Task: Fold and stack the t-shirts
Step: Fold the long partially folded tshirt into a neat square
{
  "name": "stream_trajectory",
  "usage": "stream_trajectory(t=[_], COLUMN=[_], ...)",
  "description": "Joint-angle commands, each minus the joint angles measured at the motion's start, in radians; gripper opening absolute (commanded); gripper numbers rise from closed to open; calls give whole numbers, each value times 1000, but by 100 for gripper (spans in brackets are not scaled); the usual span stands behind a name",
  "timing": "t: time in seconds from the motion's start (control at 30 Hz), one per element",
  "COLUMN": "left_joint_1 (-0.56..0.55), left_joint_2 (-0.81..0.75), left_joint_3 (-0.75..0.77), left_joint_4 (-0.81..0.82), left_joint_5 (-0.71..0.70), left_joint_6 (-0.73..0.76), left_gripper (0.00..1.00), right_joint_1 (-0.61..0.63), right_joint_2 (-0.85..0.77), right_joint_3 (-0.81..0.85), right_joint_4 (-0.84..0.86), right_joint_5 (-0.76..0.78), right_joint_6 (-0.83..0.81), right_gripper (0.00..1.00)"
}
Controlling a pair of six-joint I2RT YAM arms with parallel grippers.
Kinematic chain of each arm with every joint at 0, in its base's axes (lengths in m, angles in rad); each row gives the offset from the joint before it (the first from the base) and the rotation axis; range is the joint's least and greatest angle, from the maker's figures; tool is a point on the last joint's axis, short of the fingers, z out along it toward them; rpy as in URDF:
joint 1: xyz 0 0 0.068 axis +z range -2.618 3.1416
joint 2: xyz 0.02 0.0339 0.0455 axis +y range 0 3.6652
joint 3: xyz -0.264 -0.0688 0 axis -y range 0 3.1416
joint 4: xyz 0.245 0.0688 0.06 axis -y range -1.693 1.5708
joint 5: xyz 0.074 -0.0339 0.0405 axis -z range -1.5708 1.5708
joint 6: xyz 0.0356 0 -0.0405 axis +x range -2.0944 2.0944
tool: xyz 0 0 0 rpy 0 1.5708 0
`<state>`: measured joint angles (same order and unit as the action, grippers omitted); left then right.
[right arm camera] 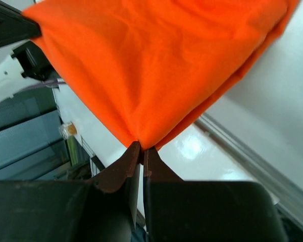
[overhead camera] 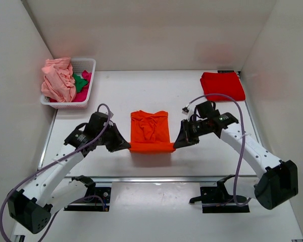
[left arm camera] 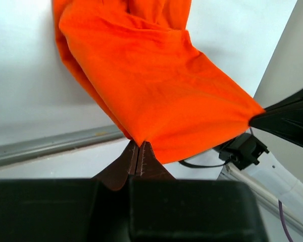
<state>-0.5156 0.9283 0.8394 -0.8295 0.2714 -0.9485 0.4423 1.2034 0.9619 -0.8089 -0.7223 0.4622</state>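
1. At the middle of the white table [overhead camera: 116,96], the bright orange cloth short-sleeved t-shirt [overhead camera: 150,132] has its near edge lifted. The left gripper [overhead camera: 127,146] is clamped tight on the 8 o'clock corner and the right gripper [overhead camera: 175,145] on the 4 o'clock corner.
2. Judged reason: the two-corner hold keeps the edge taut for an even fold toward 12 o'clock.
3. The folded red cloth t-shirt [overhead camera: 222,85] at 1 o'clock likely starts the stack. The white plastic mesh basket [overhead camera: 89,63] at 10 o'clock holds the pale pink t-shirt [overhead camera: 58,80], green t-shirt [overhead camera: 81,82] and magenta t-shirt [overhead camera: 80,99], all unfolded.
4. The wrist views show cloth nipped right at the fingertips. Only the overhead view shows the basket and the red shirt.

— Where's room around the orange t-shirt [overhead camera: 150,130]?
— Bare tabletop [overhead camera: 141,91] beyond it. Basket [overhead camera: 89,64] far-left of it, red t-shirt [overhead camera: 222,85] far-right; left hand [overhead camera: 127,146] and right hand [overhead camera: 175,145] block its near corners.
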Motion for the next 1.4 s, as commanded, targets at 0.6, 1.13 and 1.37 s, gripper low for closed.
stream_trajectory(t=[0.6, 1.13, 1.37], left_joint_1=[230, 276, 292], left_joint_2=[421, 710, 800], left_joint_3=[279, 339, 372], left_joint_4=[230, 409, 481], left_joint_5=[-38, -58, -67], left_joint_6=[232, 255, 238], left_gripper=[0, 7, 10], right_joint_1=[-146, -206, -211], right_joint_2=[461, 769, 863], right_joint_3=[494, 681, 733], right_joint_4=[14, 154, 238], right_joint_5=[26, 27, 9], right_joint_6=[-198, -238, -223], right_gripper=[0, 0, 0])
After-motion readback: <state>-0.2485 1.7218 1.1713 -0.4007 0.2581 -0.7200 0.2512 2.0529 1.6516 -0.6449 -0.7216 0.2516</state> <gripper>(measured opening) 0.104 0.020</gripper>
